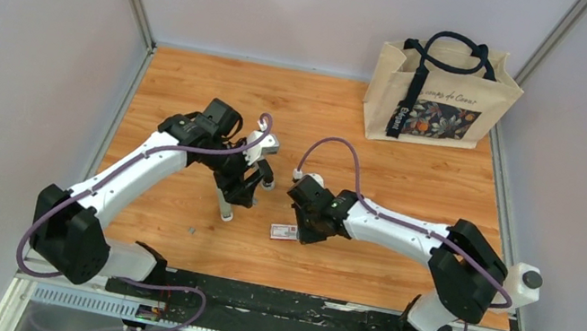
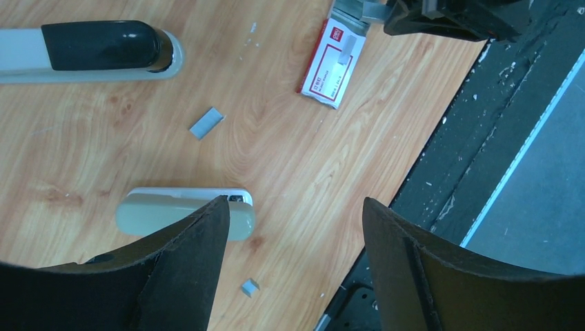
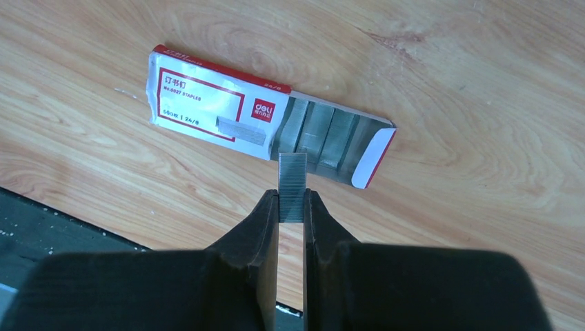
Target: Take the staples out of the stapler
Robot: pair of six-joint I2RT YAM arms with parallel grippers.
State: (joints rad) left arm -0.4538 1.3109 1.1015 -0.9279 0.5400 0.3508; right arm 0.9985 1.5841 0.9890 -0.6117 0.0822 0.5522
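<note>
Two staplers lie on the wood. One, with a black top (image 2: 103, 48), lies at the upper left of the left wrist view. The other (image 2: 162, 214) lies partly under my left finger. In the top view their ends show at the left gripper (image 1: 226, 208). My left gripper (image 2: 295, 207) (image 1: 248, 185) is open and empty just above them. My right gripper (image 3: 292, 196) (image 1: 305, 225) is shut on a strip of staples (image 3: 292, 183), held over the open red-and-white staple box (image 3: 207, 103) (image 1: 284, 231).
Two loose staple bits (image 2: 207, 123) (image 2: 250, 287) lie on the wood near the staplers. A printed tote bag (image 1: 440, 91) stands at the back right. The black base rail (image 1: 283, 305) runs along the table's near edge.
</note>
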